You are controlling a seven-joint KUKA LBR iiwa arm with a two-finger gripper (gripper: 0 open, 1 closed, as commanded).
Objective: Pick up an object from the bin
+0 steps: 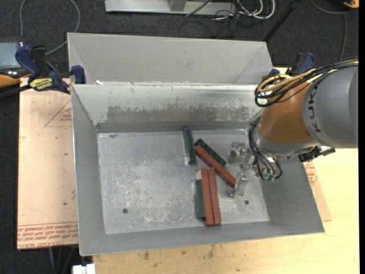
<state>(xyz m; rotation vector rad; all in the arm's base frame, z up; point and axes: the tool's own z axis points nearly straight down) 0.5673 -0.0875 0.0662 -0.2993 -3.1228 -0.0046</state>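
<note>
A robotics lab, by the look of it: a heavy industrial robot arm [319, 113] hung with wiring stands over a grey metal bin [171, 56] from the right, while loose cables [251, 1] and a flat metal stand base [165, 3] lie on the dark carpeted floor [102, 21] beyond.

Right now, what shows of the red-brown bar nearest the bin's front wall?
The red-brown bar is long, straight, square-edged, maybe painted wood. It lies flat on the bin floor, front to back. A dark green bar hugs its view-left side; a slanted red-brown bar meets its far end. The gripper is beside it, apart.
</note>
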